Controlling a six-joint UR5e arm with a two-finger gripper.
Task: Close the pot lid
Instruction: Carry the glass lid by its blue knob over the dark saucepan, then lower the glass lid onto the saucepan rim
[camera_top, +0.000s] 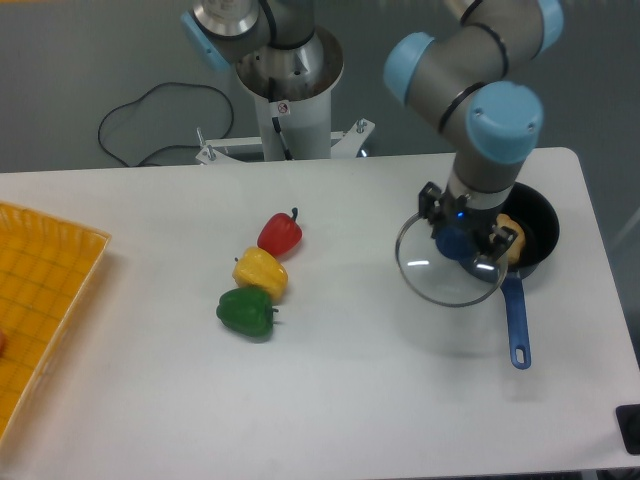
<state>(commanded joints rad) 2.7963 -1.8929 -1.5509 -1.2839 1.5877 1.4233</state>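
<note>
Camera: round glass pot lid

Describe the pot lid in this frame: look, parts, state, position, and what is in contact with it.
The pot lid is a round disc that looks like clear glass, edged by a thin metal rim, with a blue knob at its centre. The claw is shut on that knob and holds the lid off the table, roughly level; its shadow falls on the tabletop below. The lid's right edge overlaps the left rim of the dark pot, which is not yet covered. Whether lid and pot touch cannot be told.
</note>
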